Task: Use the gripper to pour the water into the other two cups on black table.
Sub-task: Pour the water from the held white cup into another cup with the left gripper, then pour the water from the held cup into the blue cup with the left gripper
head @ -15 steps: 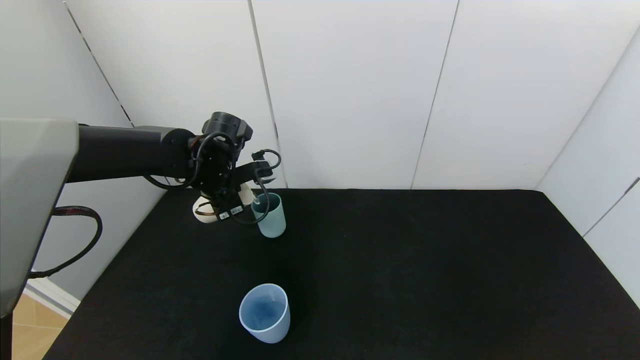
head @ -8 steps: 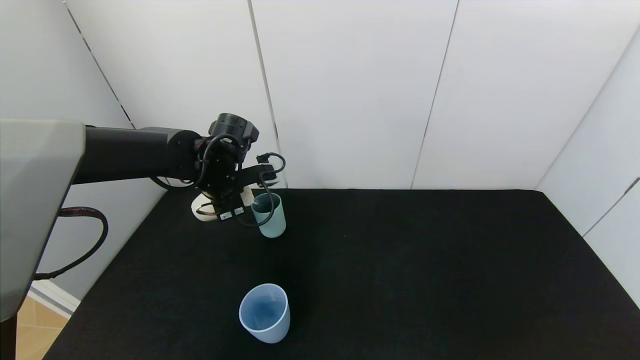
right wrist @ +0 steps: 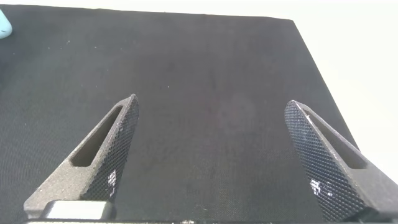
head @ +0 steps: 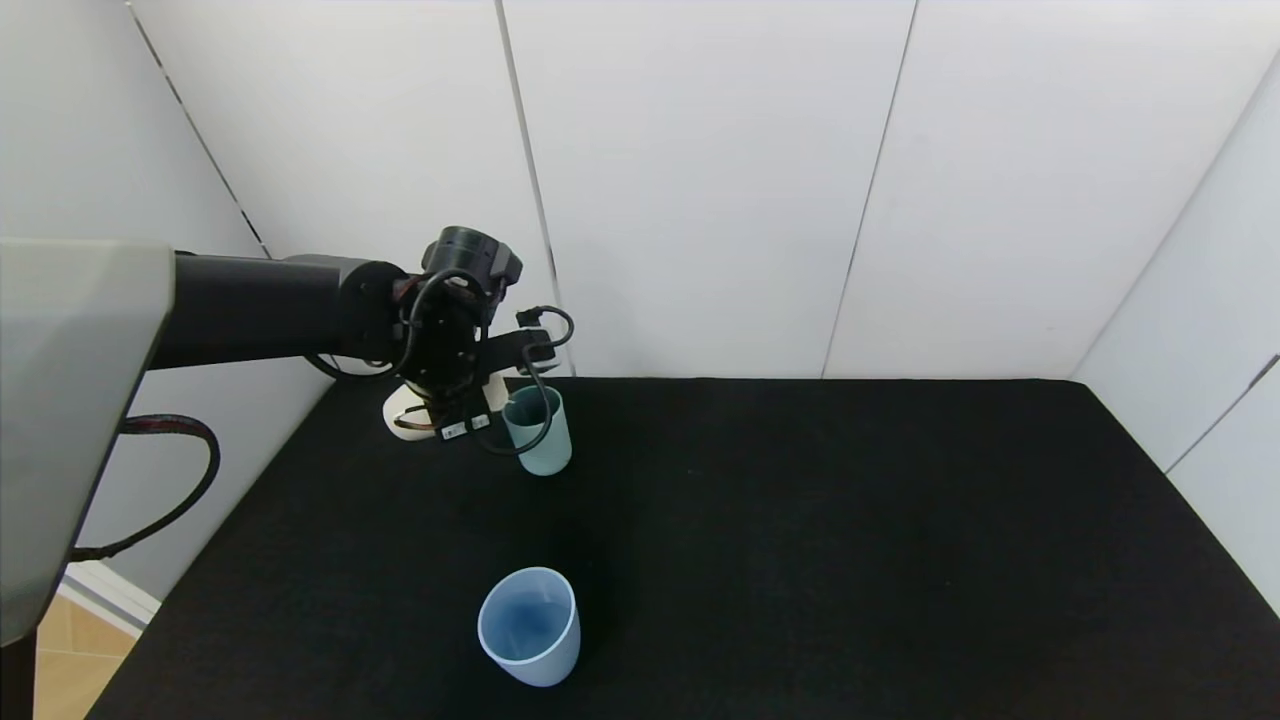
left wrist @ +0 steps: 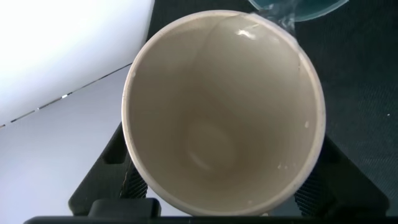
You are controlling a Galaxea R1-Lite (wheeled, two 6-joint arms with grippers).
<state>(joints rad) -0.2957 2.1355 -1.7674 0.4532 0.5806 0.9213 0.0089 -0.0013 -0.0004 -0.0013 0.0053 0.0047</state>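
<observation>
My left gripper is shut on a beige tumbler and holds it tipped on its side at the far left of the black table, its mouth beside the rim of the teal-green cup. In the left wrist view the gripper holds the tumbler, which looks nearly empty, with droplets on its wall and a wet glint at the lip next to the teal cup's rim. The light blue cup stands upright near the front. My right gripper is open over bare table.
White wall panels close the table at the back and on both sides. The table's left edge drops to the floor. A pale blue cup's edge shows at the corner of the right wrist view.
My left gripper has stayed beside the teal-green cup with the beige tumbler in it. Both standing cups have stayed put.
</observation>
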